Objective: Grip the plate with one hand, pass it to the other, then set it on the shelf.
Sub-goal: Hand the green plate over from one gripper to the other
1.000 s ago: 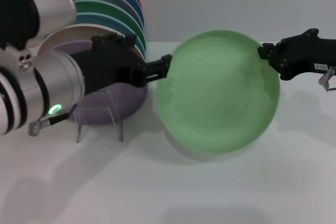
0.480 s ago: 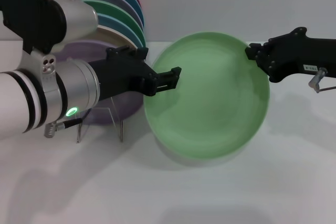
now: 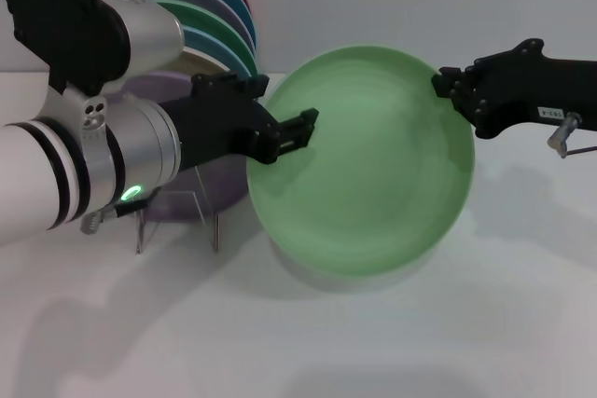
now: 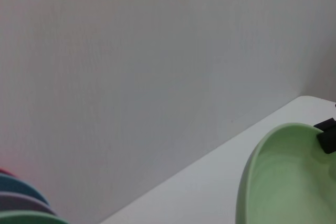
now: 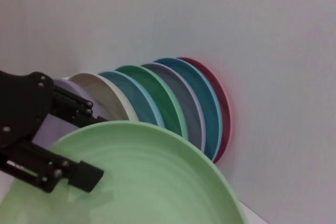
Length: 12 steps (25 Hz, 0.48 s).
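The plate [image 3: 364, 160] hangs tilted above the worktop [image 3: 373, 342] — the right end effector [image 3: 450, 90] clamps its far rim. The left end effector [image 3: 284, 132] straddles the opposite rim, fingers parted — not yet closed.

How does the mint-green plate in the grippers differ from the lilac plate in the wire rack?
The mint-green plate is held off the table between the left gripper and the right gripper; the lilac plate stands on edge in the wire rack, in no gripper. The mint-green plate shows its whole face; the lilac plate is mostly hidden by the left arm. Both are round, plain and matte.
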### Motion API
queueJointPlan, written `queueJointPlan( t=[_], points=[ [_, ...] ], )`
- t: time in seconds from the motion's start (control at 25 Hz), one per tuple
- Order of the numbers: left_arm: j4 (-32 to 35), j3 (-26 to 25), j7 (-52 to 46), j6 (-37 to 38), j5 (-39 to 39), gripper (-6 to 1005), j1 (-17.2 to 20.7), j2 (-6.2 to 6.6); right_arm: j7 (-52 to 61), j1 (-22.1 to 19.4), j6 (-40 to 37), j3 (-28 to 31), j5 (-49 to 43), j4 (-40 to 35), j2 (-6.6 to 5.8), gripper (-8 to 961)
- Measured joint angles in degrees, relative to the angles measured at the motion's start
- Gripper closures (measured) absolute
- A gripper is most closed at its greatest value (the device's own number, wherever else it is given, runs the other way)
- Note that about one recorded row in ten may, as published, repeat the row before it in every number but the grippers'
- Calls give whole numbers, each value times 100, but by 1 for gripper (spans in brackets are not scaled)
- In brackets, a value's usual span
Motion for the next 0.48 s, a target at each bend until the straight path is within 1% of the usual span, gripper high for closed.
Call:
queueJointPlan(
  t=[0.12, 0.32, 0.4, 0.48],
  points=[
    [28, 58, 60, 216, 0, 296, 32, -1, -1, -9, 0, 1, 3, 27, 2, 896],
    [43, 76, 192, 333, -21, 566, 37, 6, 14, -22, 0, 5, 125, 48, 6, 893],
    [45, 102, 239, 377, -25, 605, 41, 3, 15, -34, 1, 29, 250, 42, 7, 892],
    [51, 274, 478, 655, -27, 644, 116, 7, 14, -54, 24, 57, 459, 10, -6, 891]
  ],
)
